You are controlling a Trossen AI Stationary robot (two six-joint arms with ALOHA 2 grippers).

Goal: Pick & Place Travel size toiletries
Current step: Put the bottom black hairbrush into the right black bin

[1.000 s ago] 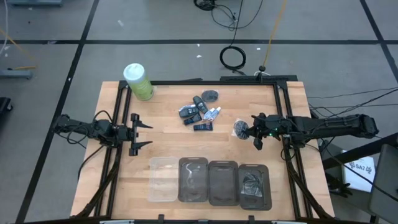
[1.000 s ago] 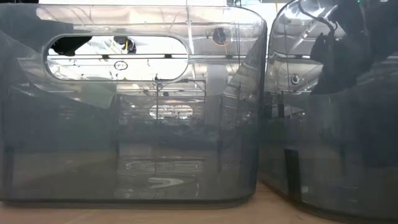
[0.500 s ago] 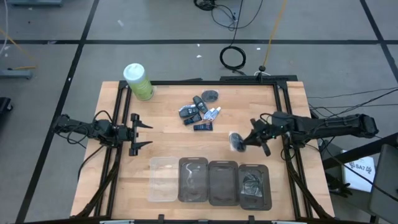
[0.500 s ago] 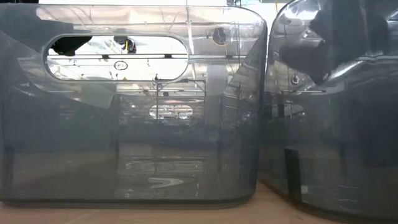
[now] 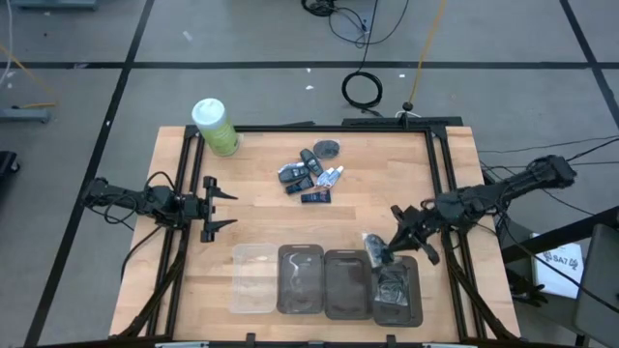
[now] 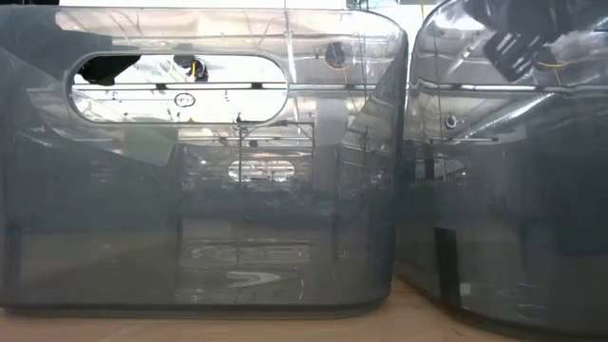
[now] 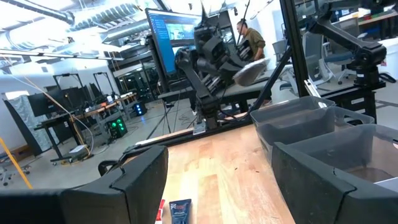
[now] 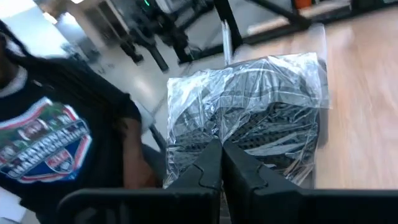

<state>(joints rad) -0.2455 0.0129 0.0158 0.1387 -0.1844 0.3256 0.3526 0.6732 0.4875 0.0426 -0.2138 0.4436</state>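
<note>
The table (image 5: pixel 261 208) carries four bins along its near edge: one clear bin (image 5: pixel 253 253) and three grey bins (image 5: pixel 301 250). One green canister (image 5: pixel 215 127) stands at the far left corner. Near the far edge lie the travel size toiletries (image 5: pixel 311 177), about five pieces, but the pile is too tight to count exactly. There are three plastic packets with dark content: one beside that pile (image 5: pixel 329 147), one in the right gripper (image 5: pixel 387 246), and one in the rightmost grey bin (image 5: pixel 395 286).
</note>
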